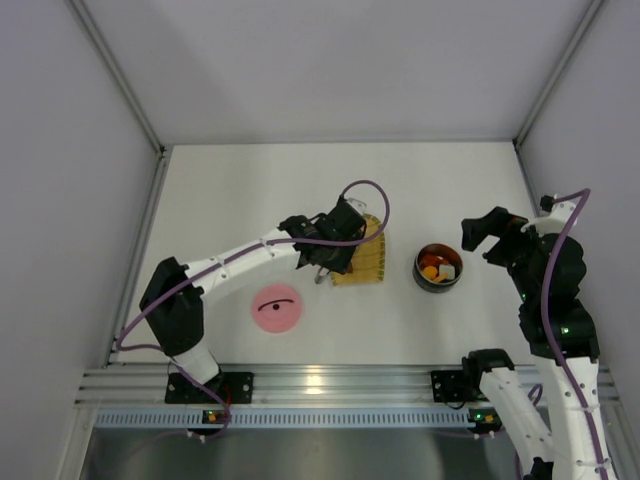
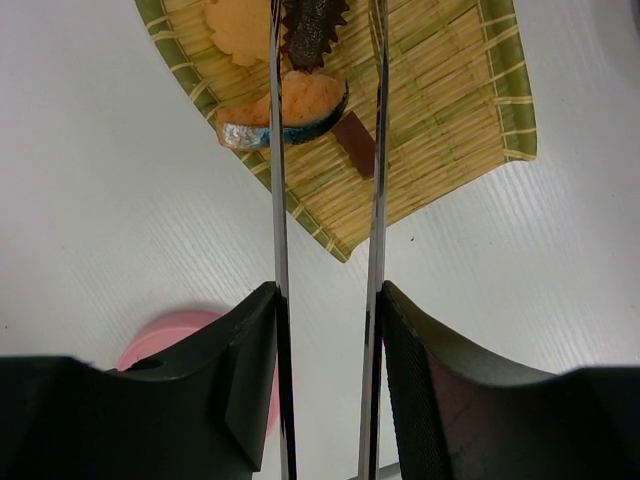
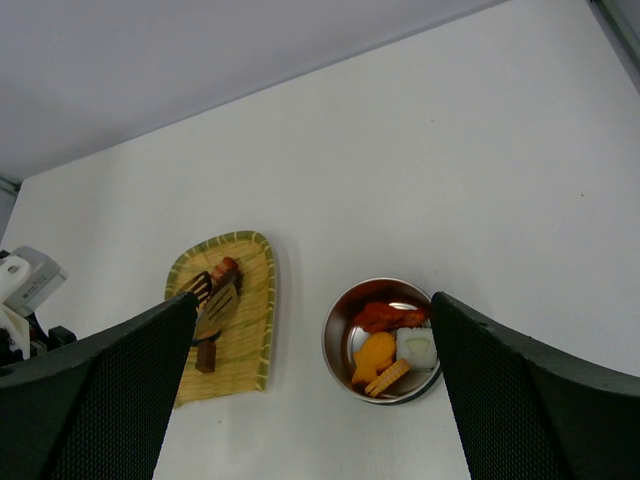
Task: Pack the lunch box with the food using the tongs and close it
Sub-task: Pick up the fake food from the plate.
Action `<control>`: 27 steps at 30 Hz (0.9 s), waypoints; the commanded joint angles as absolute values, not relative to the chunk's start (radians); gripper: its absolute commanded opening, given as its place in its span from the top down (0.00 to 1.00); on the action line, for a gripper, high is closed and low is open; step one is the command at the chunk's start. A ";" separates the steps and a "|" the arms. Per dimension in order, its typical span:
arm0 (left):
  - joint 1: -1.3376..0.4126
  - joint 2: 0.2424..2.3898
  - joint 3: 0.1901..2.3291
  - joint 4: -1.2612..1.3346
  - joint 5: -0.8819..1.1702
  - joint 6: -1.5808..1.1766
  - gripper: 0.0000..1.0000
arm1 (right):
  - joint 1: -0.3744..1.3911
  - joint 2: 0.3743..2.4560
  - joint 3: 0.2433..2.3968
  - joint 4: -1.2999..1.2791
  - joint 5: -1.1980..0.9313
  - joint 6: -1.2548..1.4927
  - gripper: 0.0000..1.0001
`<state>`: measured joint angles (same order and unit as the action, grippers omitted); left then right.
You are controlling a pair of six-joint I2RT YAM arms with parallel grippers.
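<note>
On the matte white table (image 1: pixel 250 200), left gripper (image 2: pixel 328 300) pinches slim steel tongs (image 2: pixel 277 150); right gripper (image 3: pixel 312 300) spread wide.

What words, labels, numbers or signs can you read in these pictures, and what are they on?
None: no view shows any readable text.
The black curve on the lid is no letter or sign.
The lunch box, tray and tongs show no print.
</note>
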<state>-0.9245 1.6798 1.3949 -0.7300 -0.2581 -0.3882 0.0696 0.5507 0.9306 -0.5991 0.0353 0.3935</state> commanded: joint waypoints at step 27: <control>-0.943 1.611 1.551 -0.735 -0.118 -0.370 0.75 | 0.058 0.551 0.956 -0.607 0.035 0.391 0.02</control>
